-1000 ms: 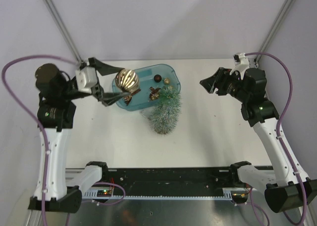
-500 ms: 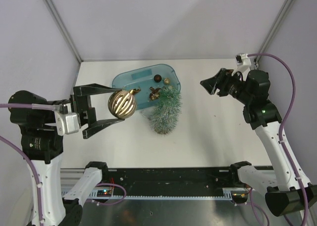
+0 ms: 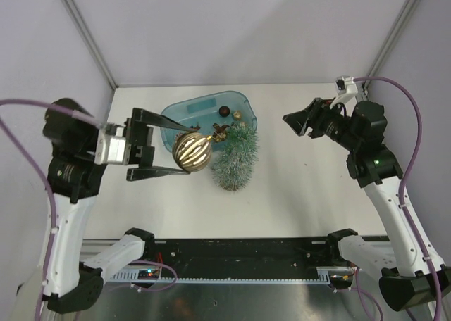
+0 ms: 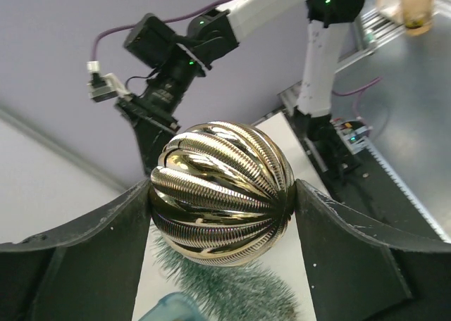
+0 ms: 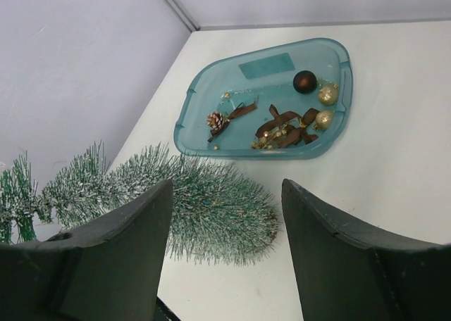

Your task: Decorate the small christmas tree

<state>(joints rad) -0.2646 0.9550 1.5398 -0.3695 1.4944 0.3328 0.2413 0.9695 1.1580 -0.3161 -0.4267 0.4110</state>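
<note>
Nearest, the small christmas tree [image 3: 236, 162] stands upright about the middle of the white table [image 3: 303, 187]. Its broad end is at the bottom and its narrow top points up, in front of the blue tub [image 3: 232, 98]. At the tree's 9 o'clock the left gripper [image 3: 184, 150] reaches in from the left. Its fingers [image 4: 338, 243] are spread wide and clamped on a ribbed gold ball [image 3: 192, 152], one finger pressing each side of it. The left wrist view shows the ball [image 4: 222, 191] lifted off the table with frosted needles of the tree [image 4: 225, 296] below it. From above, the ball sits just beside the tree's flank, and whether the two touch cannot be told. Farther back, at the tree's 2 o'clock and well apart from it, the right gripper [image 3: 296, 124] hangs above the table, its fingers [image 5: 127, 250] parted with nothing between them. Its own camera looks across the tree [image 5: 211, 208] to the tub [image 5: 310, 53]. Farthest, at the tree's 11 to 12 o'clock, the tub holds a dark brown ball [image 5: 304, 81], two small gold baubles [image 5: 328, 93], a tangle of brown ribbon [image 5: 285, 124] and a small pine cone [image 5: 216, 121].
</note>
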